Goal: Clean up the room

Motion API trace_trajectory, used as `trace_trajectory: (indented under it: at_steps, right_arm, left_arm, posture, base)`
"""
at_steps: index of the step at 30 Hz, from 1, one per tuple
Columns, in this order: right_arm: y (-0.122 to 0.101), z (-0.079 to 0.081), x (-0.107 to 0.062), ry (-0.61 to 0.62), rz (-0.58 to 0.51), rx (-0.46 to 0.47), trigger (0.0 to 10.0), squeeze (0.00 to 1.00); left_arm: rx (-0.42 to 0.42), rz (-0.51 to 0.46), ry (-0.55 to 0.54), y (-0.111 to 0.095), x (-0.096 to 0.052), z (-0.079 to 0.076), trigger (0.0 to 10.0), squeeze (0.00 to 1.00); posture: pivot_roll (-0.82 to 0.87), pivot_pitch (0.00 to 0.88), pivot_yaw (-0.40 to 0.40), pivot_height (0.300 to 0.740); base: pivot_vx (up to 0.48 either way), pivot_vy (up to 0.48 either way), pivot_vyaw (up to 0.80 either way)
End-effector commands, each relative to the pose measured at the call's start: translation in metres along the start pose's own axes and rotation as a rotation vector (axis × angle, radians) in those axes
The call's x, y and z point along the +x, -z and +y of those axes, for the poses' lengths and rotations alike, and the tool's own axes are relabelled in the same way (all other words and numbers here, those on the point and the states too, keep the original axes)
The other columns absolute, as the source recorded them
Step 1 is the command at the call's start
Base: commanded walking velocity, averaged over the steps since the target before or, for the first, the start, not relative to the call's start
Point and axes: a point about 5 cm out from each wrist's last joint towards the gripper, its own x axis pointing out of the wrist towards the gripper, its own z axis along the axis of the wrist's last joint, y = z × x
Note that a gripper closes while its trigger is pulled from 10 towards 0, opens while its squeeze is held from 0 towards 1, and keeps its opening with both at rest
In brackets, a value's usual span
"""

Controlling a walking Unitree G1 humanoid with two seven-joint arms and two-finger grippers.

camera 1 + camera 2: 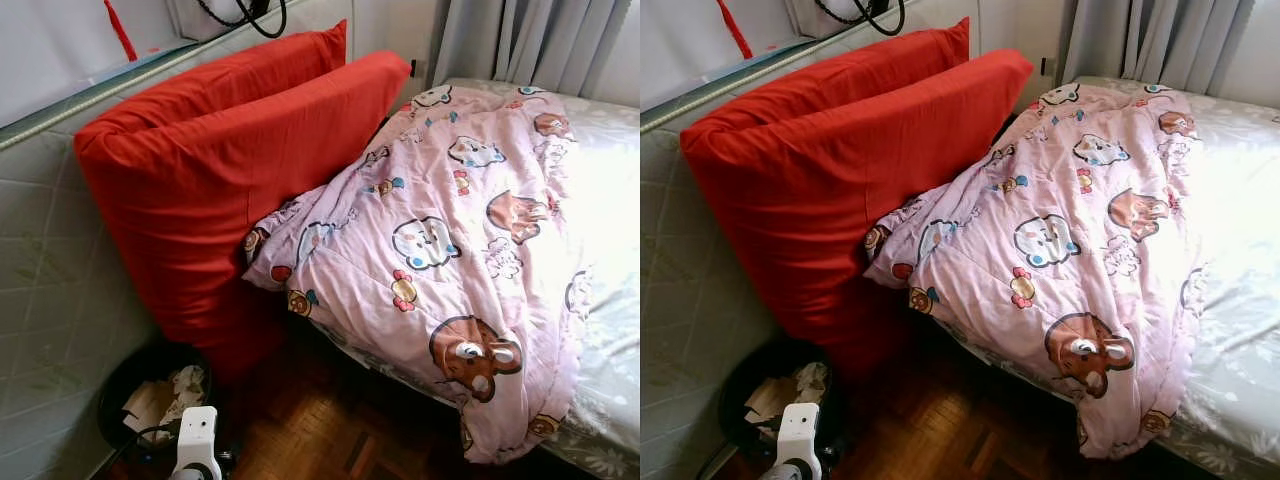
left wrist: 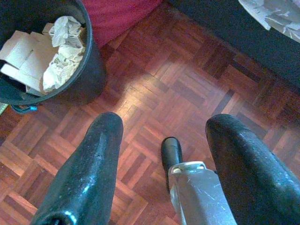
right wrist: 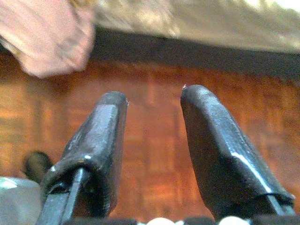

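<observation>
Glossy wood parquet floor [image 2: 154, 93]

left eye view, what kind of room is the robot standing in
Most likely a bedroom: a bed with a pink cartoon-bear quilt spread over it, two big red cushions leaning at its head, and a black wastebasket on the parquet floor.

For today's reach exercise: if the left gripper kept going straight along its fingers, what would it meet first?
Most likely the bare parquet floor. The left gripper is open and points down at it; the black waste bin lies off to one side of that line.
</observation>
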Motion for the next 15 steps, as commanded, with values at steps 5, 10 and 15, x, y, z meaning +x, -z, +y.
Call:
trace_trajectory:
  at_steps: [5, 10, 15]
  right_arm:
    - [0.002, 0.049, -0.007, -0.294, 0.056, -0.039, 10.0, 0.0]
    - [-0.005, 0.07, -0.009, -0.396, 0.067, -0.022, 10.0, 0.0]
    - [-0.011, 0.085, -0.012, -0.418, 0.06, 0.015, 10.0, 0.0]
  left_arm:
    - [0.003, 0.025, -0.008, 0.005, -0.002, 0.004, 10.0, 0.0]
    - [0.026, 0.036, -0.009, 0.005, -0.002, 0.005, 10.0, 0.0]
    - [0.035, 0.047, -0.015, 0.007, -0.002, 0.006, 10.0, 0.0]
  posture:
    - [0.03, 0.073, 0.064, 0.74]
    - [0.04, 0.072, 0.063, 0.74]
    - [0.04, 0.065, 0.056, 0.74]
  base:
    - [0.0, 0.0, 0.0]
    - [0.0, 0.0, 0.0]
    - [0.0, 0.0, 0.0]
